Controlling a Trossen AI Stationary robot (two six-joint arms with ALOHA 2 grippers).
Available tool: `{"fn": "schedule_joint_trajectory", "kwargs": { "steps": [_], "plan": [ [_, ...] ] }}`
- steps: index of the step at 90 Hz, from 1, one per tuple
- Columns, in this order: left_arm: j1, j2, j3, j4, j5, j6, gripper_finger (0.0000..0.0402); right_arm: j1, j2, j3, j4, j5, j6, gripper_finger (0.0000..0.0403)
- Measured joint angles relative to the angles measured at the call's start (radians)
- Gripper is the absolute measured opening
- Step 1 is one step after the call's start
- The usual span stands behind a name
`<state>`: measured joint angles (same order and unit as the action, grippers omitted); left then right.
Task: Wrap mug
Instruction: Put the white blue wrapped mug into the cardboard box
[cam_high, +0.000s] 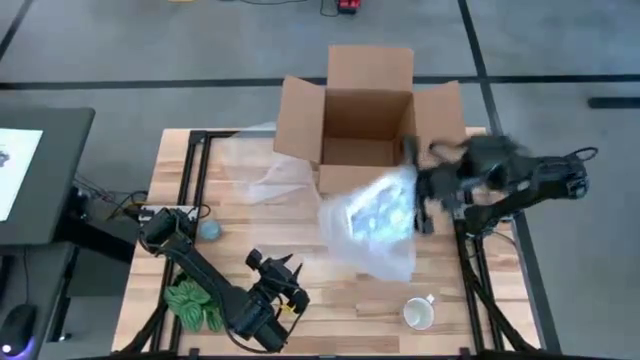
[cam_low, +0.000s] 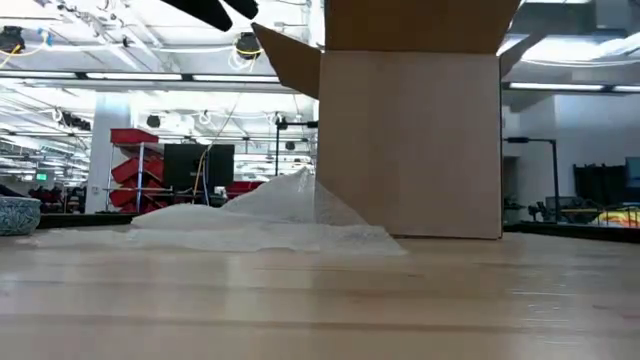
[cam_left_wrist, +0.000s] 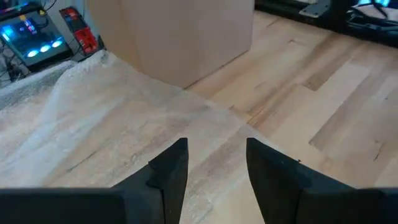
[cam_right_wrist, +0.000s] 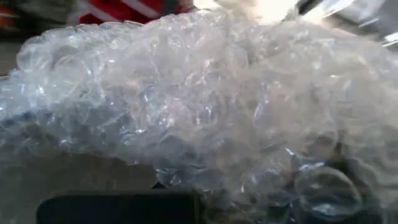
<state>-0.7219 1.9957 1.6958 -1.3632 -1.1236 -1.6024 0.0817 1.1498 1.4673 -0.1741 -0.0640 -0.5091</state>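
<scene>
A bundle of clear bubble wrap (cam_high: 372, 215) with something bluish inside hangs in front of the open cardboard box (cam_high: 365, 110). My right gripper (cam_high: 418, 192) is shut on the bundle at its right side, and the wrap (cam_right_wrist: 205, 99) fills the right wrist view. A bare white mug (cam_high: 420, 313) stands on its base near the table's front right. My left gripper (cam_high: 282, 268) (cam_left_wrist: 214, 149) waits open at the near edge of a flat bubble-wrap sheet at the front left, holding nothing. My right gripper holds the bubble-wrap bundle by its right edge (cam_high: 408, 195), coming level from the table's right. The wrap itself covers the fingers, so the kind of hold and the number of layers stay hidden. The bundle hangs off the gripper and does not show in the low view.
A second bubble-wrap sheet (cam_high: 258, 168) (cam_low: 250, 225) lies flat left of the box. A blue patterned bowl (cam_high: 210, 231) (cam_low: 15, 215) and a green object (cam_high: 192, 305) sit at the front left. Bare wood lies between my left gripper and the white mug.
</scene>
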Motion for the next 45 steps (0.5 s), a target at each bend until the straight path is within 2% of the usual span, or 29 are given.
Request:
{"fn": "schedule_joint_trajectory", "kwargs": {
  "steps": [26,36,45],
  "plan": [
    [0.000,0.000,0.000,0.039,-0.012,0.058,0.0141,-0.412,0.150,0.241,-0.175,0.019,-0.015,0.0017],
    [0.000,0.000,0.000,0.039,-0.015,0.059,0.0141,-0.551,0.219,0.268,-0.294,0.020,-0.028,0.0017],
    [0.002,0.000,0.000,0.039,-0.015,0.067,0.0141,-0.622,0.290,0.266,-0.464,0.004,-0.081,0.0016]
  ]
}}
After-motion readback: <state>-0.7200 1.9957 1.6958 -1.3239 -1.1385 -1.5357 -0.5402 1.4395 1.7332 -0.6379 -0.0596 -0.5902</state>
